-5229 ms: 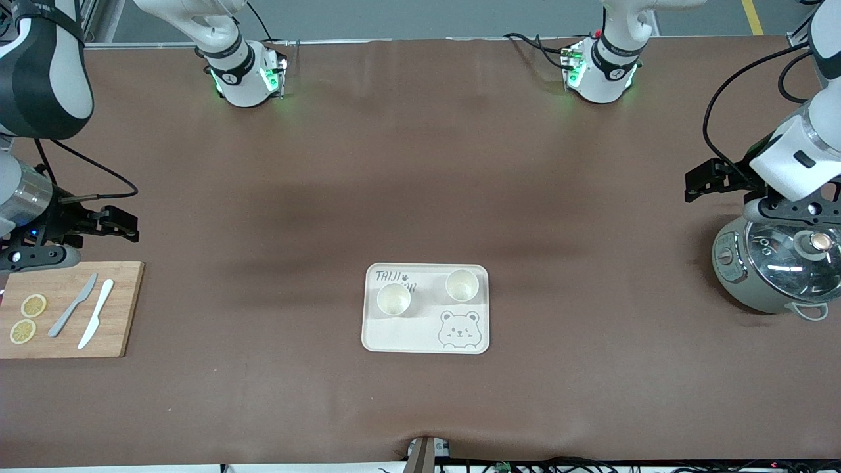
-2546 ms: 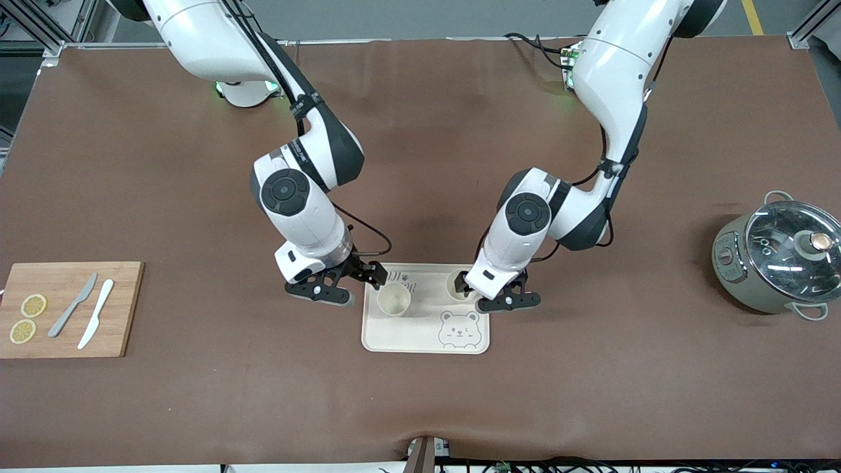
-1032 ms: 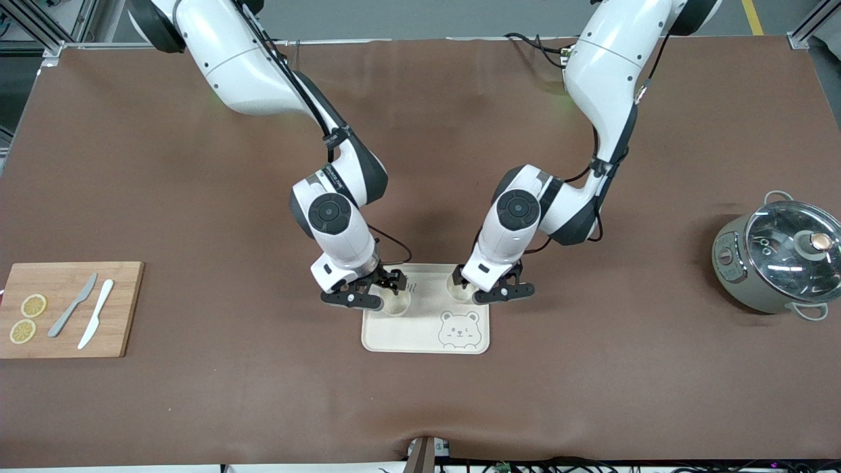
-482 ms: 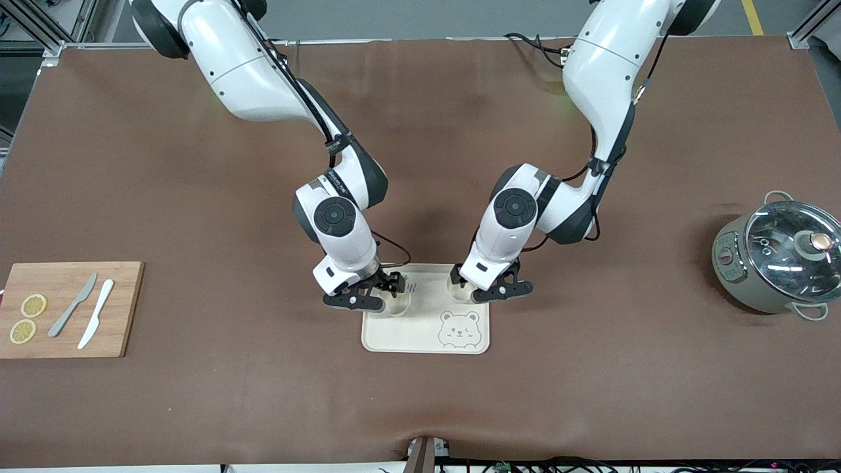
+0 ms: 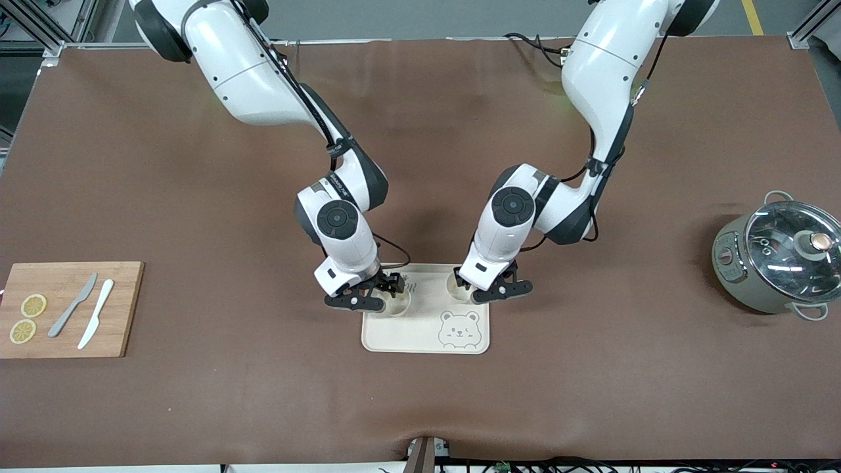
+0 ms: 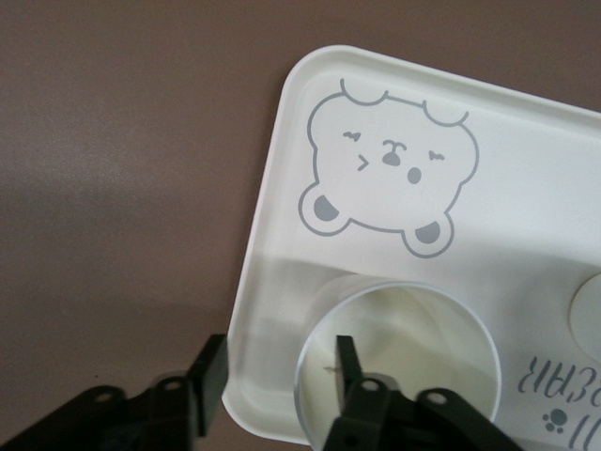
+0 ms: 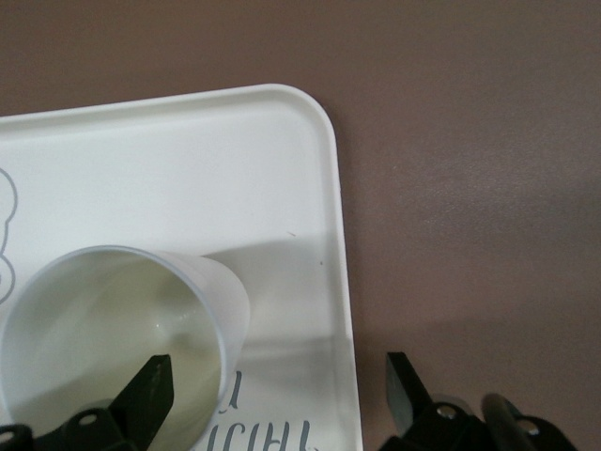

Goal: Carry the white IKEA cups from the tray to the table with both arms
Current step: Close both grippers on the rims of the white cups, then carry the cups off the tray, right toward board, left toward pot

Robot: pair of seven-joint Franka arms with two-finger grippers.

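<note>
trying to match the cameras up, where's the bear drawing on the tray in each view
Front view: the bear drawing sits in the tray corner nearest the camera, toward the left arm's end.
Left wrist view: the bear drawing fills the upper middle, past the cup.
Right wrist view: only a sliver of its outline shows at the picture's edge.
Shared landmark: the tray rim.

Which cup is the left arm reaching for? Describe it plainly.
Find the cream tray at mid-table. The cup stands at its left-arm end, its wall between the left claw's open jaws. Unlike the other cup, it stands beside the bear print.
</note>
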